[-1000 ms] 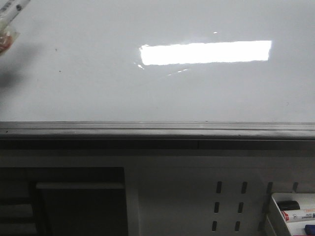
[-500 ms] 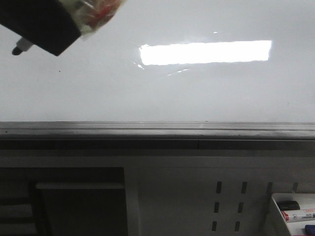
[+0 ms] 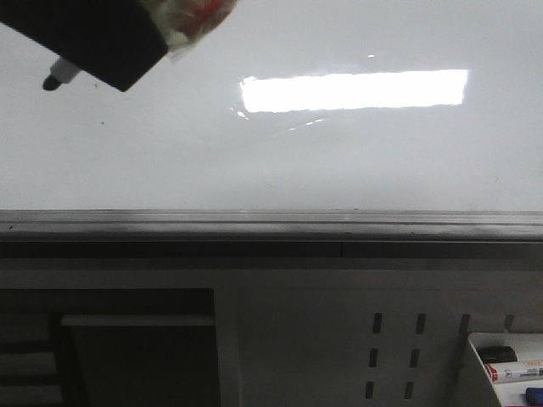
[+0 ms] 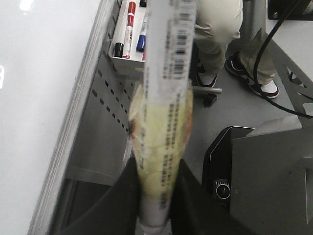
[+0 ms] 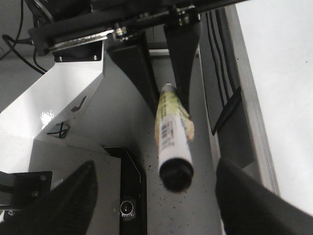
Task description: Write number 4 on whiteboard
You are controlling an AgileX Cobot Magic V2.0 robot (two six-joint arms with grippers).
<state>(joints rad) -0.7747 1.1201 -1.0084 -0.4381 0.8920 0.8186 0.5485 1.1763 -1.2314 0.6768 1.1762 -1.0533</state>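
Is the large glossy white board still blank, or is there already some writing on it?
Blank. In the front view the large glossy white board shows only a light reflection; no marker stroke. The white marker's dark tip hangs before it; contact cannot be told.

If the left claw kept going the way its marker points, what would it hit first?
Probably the whiteboard: the left claw holds a marker whose dark tip aims down-left at bare board. Whether the tip touches yet is unclear.

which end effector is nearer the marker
Left. The left end effector is shut on the marker, holding it in front of the whiteboard. The right end effector is open, apart from the marker.
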